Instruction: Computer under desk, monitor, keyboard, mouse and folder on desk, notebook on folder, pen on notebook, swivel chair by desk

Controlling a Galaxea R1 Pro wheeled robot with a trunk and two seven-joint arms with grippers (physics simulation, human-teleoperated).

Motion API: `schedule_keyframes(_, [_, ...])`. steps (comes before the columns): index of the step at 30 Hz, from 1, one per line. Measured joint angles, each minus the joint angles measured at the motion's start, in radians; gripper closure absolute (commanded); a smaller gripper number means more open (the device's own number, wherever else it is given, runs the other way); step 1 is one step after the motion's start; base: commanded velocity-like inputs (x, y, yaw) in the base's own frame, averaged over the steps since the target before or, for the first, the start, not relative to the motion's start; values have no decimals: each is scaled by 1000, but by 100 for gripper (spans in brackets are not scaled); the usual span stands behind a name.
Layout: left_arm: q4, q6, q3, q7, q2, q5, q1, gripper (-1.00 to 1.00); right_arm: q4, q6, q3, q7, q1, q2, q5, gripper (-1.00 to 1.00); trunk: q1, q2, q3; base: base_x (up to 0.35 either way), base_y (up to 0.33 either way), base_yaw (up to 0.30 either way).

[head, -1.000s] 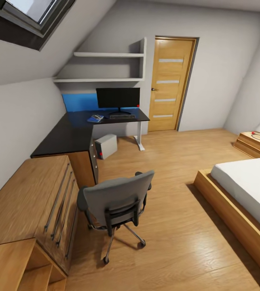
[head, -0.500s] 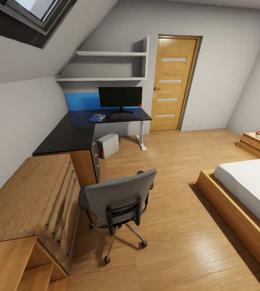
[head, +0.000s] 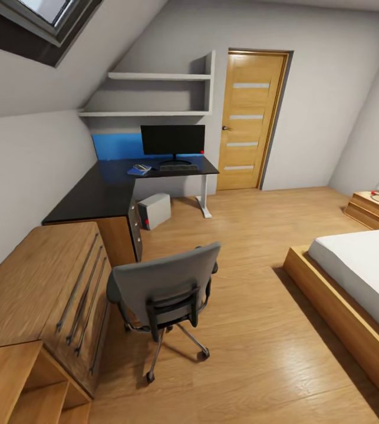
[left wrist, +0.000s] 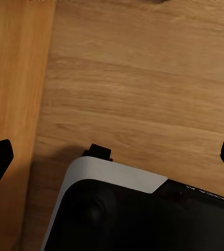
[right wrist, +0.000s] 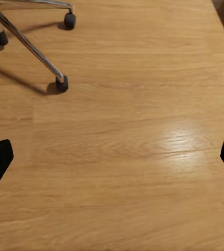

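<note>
Both hands hang spread and empty over the wooden floor: left hand point(left wrist: 112, 157), right hand point(right wrist: 112, 157). Nearest stands the grey upholstered swivel chair point(head: 165, 291), apart from the glossy black L-shaped worktop point(head: 104, 194). Beneath it sits the silver-grey computer tower point(head: 154, 211); at its far edge, the wide black monitor point(head: 172, 140), slim keyboard point(head: 178, 168), blue folder point(head: 137, 171).

The glossy black L-shaped desk point(head: 98, 194) carried a wide black monitor point(head: 172, 140), a slim grey keyboard point(head: 178, 168) and a flat blue folder point(head: 137, 172); beneath it, a silver tower computer point(head: 154, 211) stood on the wooden floor point(head: 254, 235).
</note>
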Motion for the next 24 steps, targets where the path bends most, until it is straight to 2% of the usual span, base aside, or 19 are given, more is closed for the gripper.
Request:
schedule_keyframes(5, [0,-1,0,0,1,0,0,-100,0,0,0,0,-1,0,-1,-100,19,-35,-16,-1,-13,36])
schedule_keyframes(13, [0,0,1,1,2,2,0,-100,0,0,0,0,0,0,-1,-100,50,-91,-41,0,-1,182])
schedule_keyframes(24, [0,0,1,1,2,3,0,-100,0,0,0,0,0,0,-1,-100,92,-168,-75,0,0,34])
